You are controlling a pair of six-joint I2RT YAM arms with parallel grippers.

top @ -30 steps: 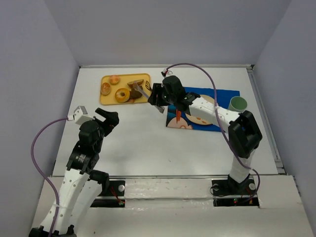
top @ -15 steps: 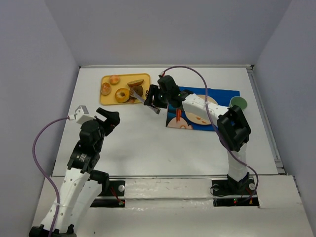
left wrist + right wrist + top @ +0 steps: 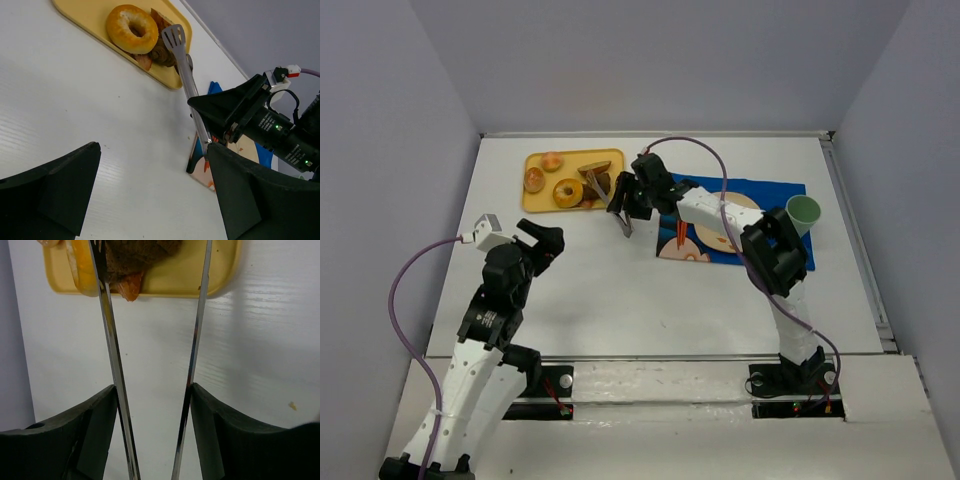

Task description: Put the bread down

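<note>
At the tray's right end, just left of the table's middle, the right gripper [image 3: 632,196] is clamped on metal tongs [image 3: 114,365], one finger [image 3: 90,435] outside each arm. The tong arms themselves stand apart. Their tips reach over the yellow tray [image 3: 578,157], w/ the bread [image 3: 140,252] lying on the tray btwn them: left arm just beside its edge, right arm clear of it. A ring doughnut [image 3: 568,190] presses against the bread's left side, right by that left arm. A reddish scrap [image 3: 129,290] pokes out at the tray's near rim. A tan wedge slice [image 3: 594,168] sits just behind the bread, and 2 small round orange pieces [image 3: 534,180] lie at the tray's left end. The left gripper [image 3: 542,240] hangs wide open, nothing in it, nearer the bases and apart from the tray. The surface is a white table [image 3: 620,300] w/ grey walls [image 3: 650,60] on 3 sides. A blue cartoon placemat [image 3: 780,190] lies to the right, the right arm stretched across it, w/ a green cup [image 3: 803,210] at its right edge.
</note>
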